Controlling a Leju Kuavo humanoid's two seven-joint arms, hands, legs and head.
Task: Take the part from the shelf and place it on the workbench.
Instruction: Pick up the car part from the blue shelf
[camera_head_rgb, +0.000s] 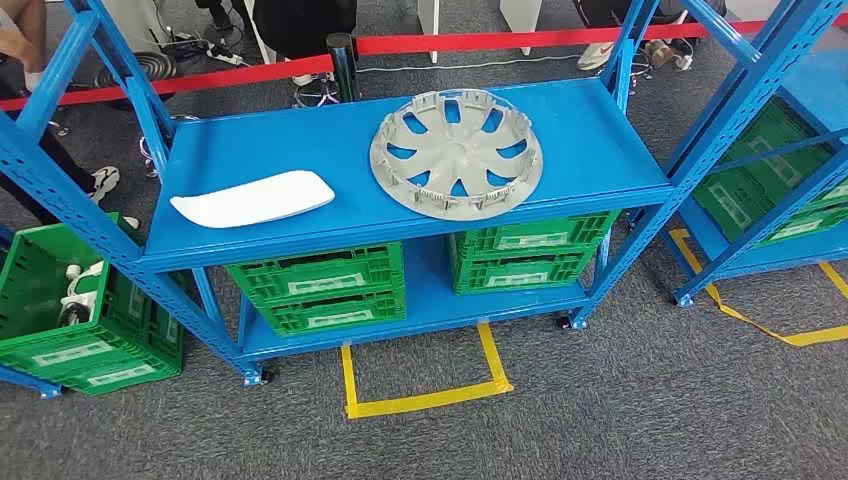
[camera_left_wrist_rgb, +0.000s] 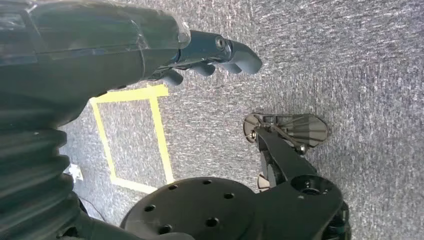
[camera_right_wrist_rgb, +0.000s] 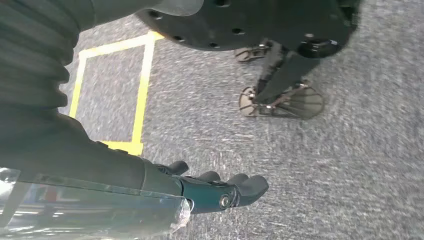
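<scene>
Well, nothing is picked yet: the round grey plastic wheel cover (camera_head_rgb: 457, 152) lies on the blue metal shelf (camera_head_rgb: 300, 145), beside a white curved panel (camera_head_rgb: 253, 198). Both hands hang empty, left hand (camera_left_wrist_rgb: 210, 55) and right hand (camera_right_wrist_rgb: 220, 187), fingers loosely apart (over carpet); I judge a reach forward comes next.

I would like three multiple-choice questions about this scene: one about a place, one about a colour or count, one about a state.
1. Where does the grey wheel cover lie?
A. on the top shelf board
B. in a green crate
C. on the carpet

2. What colour is the flat part beside it?
A. black
B. white
C. yellow

3. What does the left hand hold?
A. the wheel cover
B. a crate
C. nothing

Answers:
1. A, it rests on the blue board, right of the white part.
2. B, it is plainly white against the blue.
3. C, the hand hangs over the carpet with nothing in its fingers.
</scene>
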